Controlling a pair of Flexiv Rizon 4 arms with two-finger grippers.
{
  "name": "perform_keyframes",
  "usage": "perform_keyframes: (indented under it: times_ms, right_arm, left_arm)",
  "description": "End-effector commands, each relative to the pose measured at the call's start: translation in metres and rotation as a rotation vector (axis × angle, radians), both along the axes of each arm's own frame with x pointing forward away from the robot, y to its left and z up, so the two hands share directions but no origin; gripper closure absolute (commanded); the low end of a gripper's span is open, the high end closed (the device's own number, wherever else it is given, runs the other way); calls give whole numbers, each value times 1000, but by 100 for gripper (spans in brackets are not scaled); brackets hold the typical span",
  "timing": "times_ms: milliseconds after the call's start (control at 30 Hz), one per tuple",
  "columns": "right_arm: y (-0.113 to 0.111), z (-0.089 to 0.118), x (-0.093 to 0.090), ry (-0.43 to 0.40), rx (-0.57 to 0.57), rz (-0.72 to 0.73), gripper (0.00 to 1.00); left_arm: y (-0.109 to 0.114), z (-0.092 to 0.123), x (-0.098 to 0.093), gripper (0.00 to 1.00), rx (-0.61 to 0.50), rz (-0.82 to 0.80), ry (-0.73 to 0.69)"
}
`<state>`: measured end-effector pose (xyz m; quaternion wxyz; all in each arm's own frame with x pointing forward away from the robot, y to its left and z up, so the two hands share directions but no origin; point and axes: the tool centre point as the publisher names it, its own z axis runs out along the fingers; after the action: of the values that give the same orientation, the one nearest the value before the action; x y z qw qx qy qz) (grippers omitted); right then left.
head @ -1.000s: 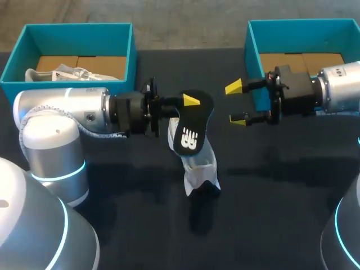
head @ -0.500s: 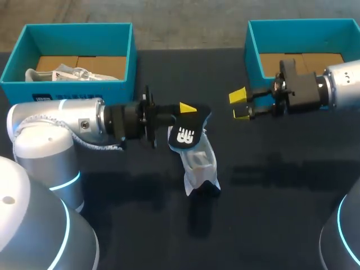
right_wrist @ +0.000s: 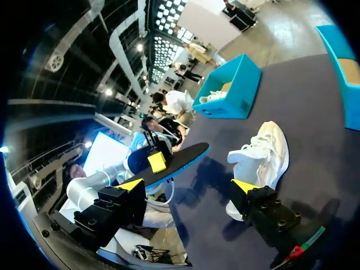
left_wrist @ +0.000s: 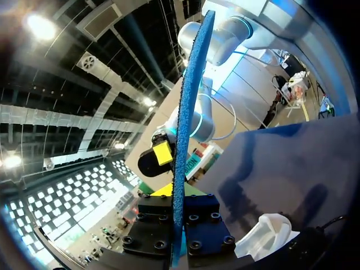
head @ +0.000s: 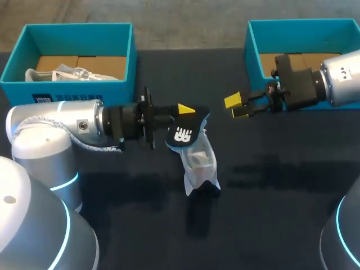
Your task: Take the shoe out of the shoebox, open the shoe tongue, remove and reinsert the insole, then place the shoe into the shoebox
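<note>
**Insole pinched above the shoe**

The left gripper [head: 183, 115] clamps the black insole [head: 183, 135] over the white shoe [head: 199, 163], which rests on the table [head: 270, 214] between the left shoebox [head: 22, 84] and the right shoebox [head: 253, 50]. The right gripper [head: 236, 107], fingers spread, hangs just beside the insole. The insole has tipped flatter, and the right gripper has rolled and drawn nearer. The shoe sits well apart from both boxes.

The left claw [head: 185, 111] grips a black insole [head: 181, 134] over the white shoe [head: 199, 163] lying on the dark counter [head: 270, 197]. Its second finger is probably behind the insole. The right claw [head: 236, 106] hangs near the insole, apart from it, beside the right teal shoebox [head: 253, 53].
</note>
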<state>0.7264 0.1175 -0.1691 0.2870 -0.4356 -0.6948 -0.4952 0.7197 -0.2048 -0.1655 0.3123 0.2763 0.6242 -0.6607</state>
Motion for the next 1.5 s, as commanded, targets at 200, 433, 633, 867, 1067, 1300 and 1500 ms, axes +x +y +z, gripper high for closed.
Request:
perform_keyframes:
  times_ms: [200,433,633,867,1067,1300,1500]
  right_arm:
    - [1,0,0,2,-3,-1,0]
    - [1,0,0,2,-3,-1,0]
    - [1,0,0,2,-3,-1,0]
    - [1,0,0,2,-3,-1,0]
    - [1,0,0,2,-3,-1,0]
    - [-3,-11,2,-71,-14,0,0]
    - [-10,-27,1,-227,-103,33,0]
  left_arm:
    - [0,0,-1,100,3,2,0]
    - [0,0,-1,100,3,2,0]
    - [0,0,-1,100,3,2,0]
    - [0,0,-1,100,3,2,0]
    - [0,0,-1,100,3,2,0]
    - [0,-1,-2,100,-10,-2,6]
    - [3,-15,-8,100,-50,-1,96]
